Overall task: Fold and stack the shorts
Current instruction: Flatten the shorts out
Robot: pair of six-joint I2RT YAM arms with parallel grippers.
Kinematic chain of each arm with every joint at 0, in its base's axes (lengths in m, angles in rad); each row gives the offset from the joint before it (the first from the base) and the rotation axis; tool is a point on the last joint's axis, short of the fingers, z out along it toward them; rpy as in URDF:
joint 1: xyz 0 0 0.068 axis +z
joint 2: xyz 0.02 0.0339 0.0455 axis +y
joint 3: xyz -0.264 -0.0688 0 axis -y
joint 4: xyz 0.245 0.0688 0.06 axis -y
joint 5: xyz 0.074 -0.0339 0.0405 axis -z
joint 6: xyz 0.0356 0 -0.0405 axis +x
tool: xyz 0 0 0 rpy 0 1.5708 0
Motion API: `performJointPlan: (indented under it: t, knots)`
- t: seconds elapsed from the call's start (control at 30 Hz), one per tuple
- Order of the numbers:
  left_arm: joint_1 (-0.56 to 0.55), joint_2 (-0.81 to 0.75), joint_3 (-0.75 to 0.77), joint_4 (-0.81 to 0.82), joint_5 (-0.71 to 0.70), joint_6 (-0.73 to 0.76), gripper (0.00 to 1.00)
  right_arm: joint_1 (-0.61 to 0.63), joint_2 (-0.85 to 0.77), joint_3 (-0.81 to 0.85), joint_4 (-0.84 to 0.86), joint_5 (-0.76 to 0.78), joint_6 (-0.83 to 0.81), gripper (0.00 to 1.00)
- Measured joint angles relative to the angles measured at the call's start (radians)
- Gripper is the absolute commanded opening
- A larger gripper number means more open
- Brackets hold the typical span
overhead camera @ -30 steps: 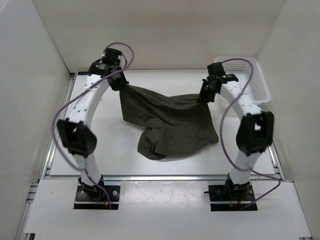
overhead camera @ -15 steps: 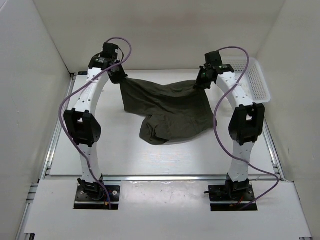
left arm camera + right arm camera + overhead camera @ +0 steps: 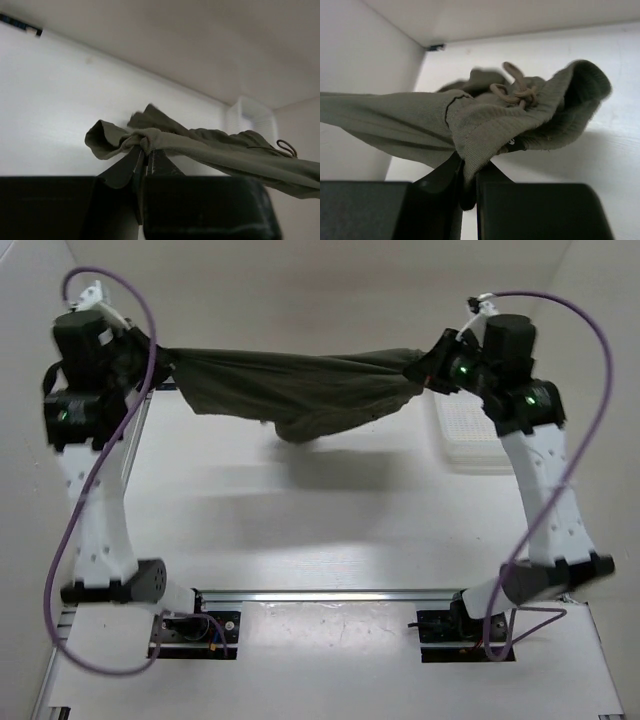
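Note:
The dark olive-green shorts [image 3: 300, 390] hang high above the table, stretched between both arms and sagging in the middle. My left gripper [image 3: 160, 358] is shut on the shorts' left end; in the left wrist view its gripper [image 3: 146, 152] pinches bunched fabric of the shorts [image 3: 225, 150]. At the right end, my right gripper [image 3: 428, 368] is shut on the waistband. The right wrist view shows that gripper [image 3: 469, 172] clamping the ribbed shorts [image 3: 485, 125], with the drawstring [image 3: 517, 90] knotted just above.
A white basket [image 3: 480, 435] sits on the table at the right, partly hidden behind the right arm; it also shows as the basket [image 3: 250, 117] in the left wrist view. White walls close in the table on three sides. The shorts cast a shadow on the tabletop [image 3: 300, 520].
Both arms have risen sharply and spread apart, lifting the shorts off the table. The cloth went from a slack drape held by both grippers, its lower part at the surface, to a taut band hanging in the air.

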Motion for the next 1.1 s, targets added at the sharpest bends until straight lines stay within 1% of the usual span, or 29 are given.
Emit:
performJointPlan:
  t: [0.13,0.27,0.4,0.47,0.57,0.7,0.73,0.83,0.9,1.07,1.1]
  knots:
    - [0.003,-0.189,0.023,-0.024,0.03,0.004,0.11,0.0,-0.182,-0.034,-0.024,-0.036,-0.007,0.0]
    - [0.004,-0.338,0.022,-0.063,0.059,0.013,0.11,0.0,-0.33,-0.076,-0.083,-0.064,-0.016,0.0]
    - [0.005,-0.452,-0.065,-0.084,0.083,0.015,0.11,0.0,-0.41,-0.114,-0.155,-0.079,-0.021,0.0]
    - [0.007,-0.47,-0.12,-0.089,0.095,0.015,0.11,0.0,-0.435,-0.153,-0.179,-0.079,-0.021,0.0]
    - [0.011,-0.464,-0.25,-0.074,0.12,0.015,0.11,-0.002,-0.447,-0.25,-0.204,-0.07,-0.021,0.0]
    - [0.003,-0.404,-0.438,-0.047,0.135,0.016,0.11,-0.006,-0.397,-0.391,-0.201,-0.053,-0.018,0.01]
    - [-0.006,-0.38,-0.483,-0.035,0.134,0.016,0.11,-0.006,-0.369,-0.425,-0.193,-0.05,-0.017,0.03]
    - [-0.034,-0.293,-0.594,0.002,0.12,0.015,0.11,-0.011,-0.247,-0.502,-0.159,-0.042,-0.007,0.03]
    - [-0.059,-0.224,-0.633,0.022,0.101,0.015,0.11,-0.014,-0.145,-0.524,-0.122,-0.039,0.006,0.0]
    - [-0.133,-0.067,-0.653,0.077,0.047,0.014,0.11,-0.017,0.093,-0.531,0.012,-0.039,0.047,0.0]
    - [-0.144,-0.043,-0.653,0.086,0.038,0.014,0.11,-0.017,0.135,-0.53,0.039,-0.041,0.06,0.02]
